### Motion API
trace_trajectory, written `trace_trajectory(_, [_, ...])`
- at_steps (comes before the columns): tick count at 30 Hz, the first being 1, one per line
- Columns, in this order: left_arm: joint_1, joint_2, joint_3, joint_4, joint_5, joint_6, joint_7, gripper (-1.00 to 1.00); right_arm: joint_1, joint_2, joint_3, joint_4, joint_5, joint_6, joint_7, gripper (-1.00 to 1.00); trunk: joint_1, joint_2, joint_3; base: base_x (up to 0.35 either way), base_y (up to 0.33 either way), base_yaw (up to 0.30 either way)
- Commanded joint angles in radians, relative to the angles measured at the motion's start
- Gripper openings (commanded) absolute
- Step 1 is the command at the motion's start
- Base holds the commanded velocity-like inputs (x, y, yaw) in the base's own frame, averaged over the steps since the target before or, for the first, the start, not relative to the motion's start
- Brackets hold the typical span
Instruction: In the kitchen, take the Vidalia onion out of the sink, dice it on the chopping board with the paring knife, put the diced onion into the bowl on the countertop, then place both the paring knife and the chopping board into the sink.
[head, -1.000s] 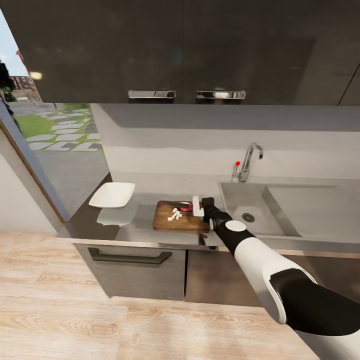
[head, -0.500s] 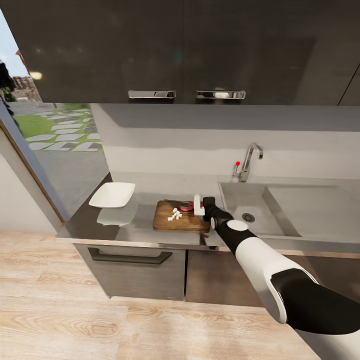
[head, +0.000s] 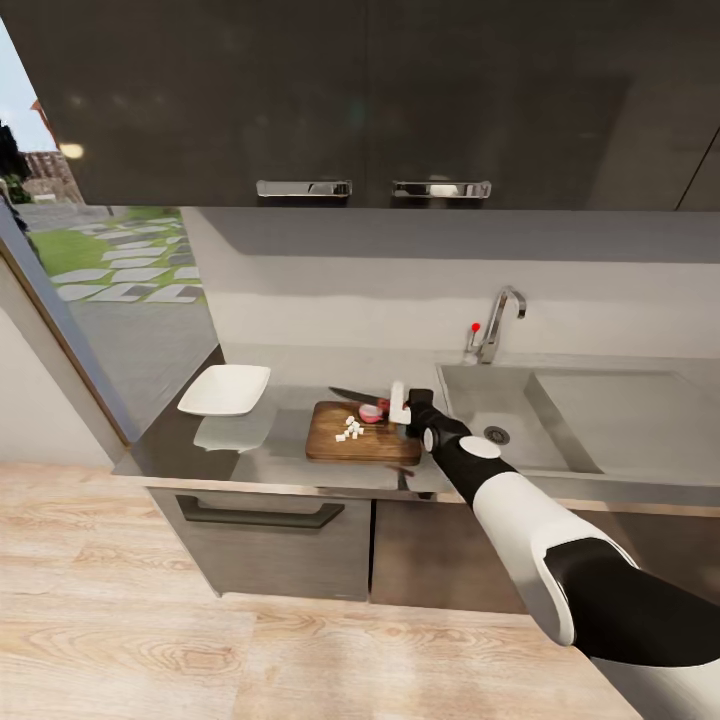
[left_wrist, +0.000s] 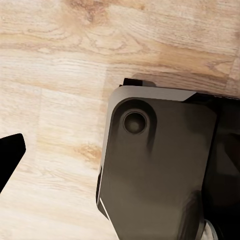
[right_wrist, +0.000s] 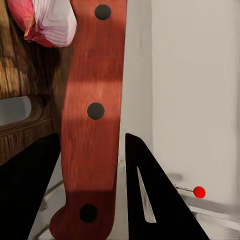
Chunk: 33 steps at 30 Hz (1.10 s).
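— Where do things stand?

— My right gripper (head: 399, 404) is clamped on the paring knife (head: 358, 398), blade raised over the chopping board (head: 360, 432) on the counter (head: 250, 452). White dice (head: 348, 428) lie on the board beside a remaining pink piece of the Vidalia onion (head: 371, 411).

— So what's left?

— Finishing that piece, I'd judge, then filling the bowl (head: 226, 390) (nothing in it yet), and putting knife and board in the sink (head: 505, 418).

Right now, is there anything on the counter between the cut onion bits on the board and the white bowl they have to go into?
Nothing visible. The white onion bits lie on the board; the bowl sits to its left, with only bare counter between. The right gripper holds the knife over the board's far edge, away from that path.
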Motion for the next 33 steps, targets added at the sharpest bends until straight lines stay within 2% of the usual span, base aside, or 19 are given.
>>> trace_trajectory(1, [-0.002, 0.0, -0.007, 0.004, 0.007, -0.007, 0.001, 1.0, -0.001, -0.006, 0.005, -0.003, 0.005, 0.005, 0.006, -1.0, 0.001, -0.002, -0.002, 0.0, 0.0, 0.0])
trace_trajectory(14, [-0.002, 0.0, -0.008, 0.004, 0.007, -0.007, 0.001, 1.0, -0.001, -0.067, 0.006, 0.001, 0.005, 0.005, 0.004, -1.0, 0.001, -0.002, -0.002, 0.0, 0.0, 0.0])
trace_trajectory(17, [-0.002, -0.001, -0.008, 0.004, 0.007, -0.007, 0.001, 1.0, -0.001, -0.072, 0.009, 0.002, 0.005, 0.006, 0.004, -1.0, 0.001, -0.002, -0.002, 0.0, 0.0, 0.0])
trace_trajectory(22, [-0.002, -0.001, -0.008, 0.004, 0.007, -0.007, 0.001, 1.0, -0.001, -0.061, 0.012, 0.012, 0.006, 0.009, 0.004, -1.0, 0.001, -0.002, -0.002, 0.0, 0.0, 0.0])
trace_trajectory(28, [-0.002, -0.003, -0.008, 0.004, 0.007, -0.007, -0.001, 1.0, -0.001, -0.019, 0.013, 0.028, 0.009, 0.013, 0.004, -1.0, 0.001, -0.002, -0.002, 0.0, 0.0, 0.0])
trace_trajectory(33, [-0.002, -0.003, -0.008, 0.004, 0.007, -0.007, -0.001, 1.0, -0.001, 0.001, 0.014, 0.03, 0.011, 0.013, 0.005, -1.0, 0.001, -0.002, -0.002, 0.0, 0.0, 0.0])
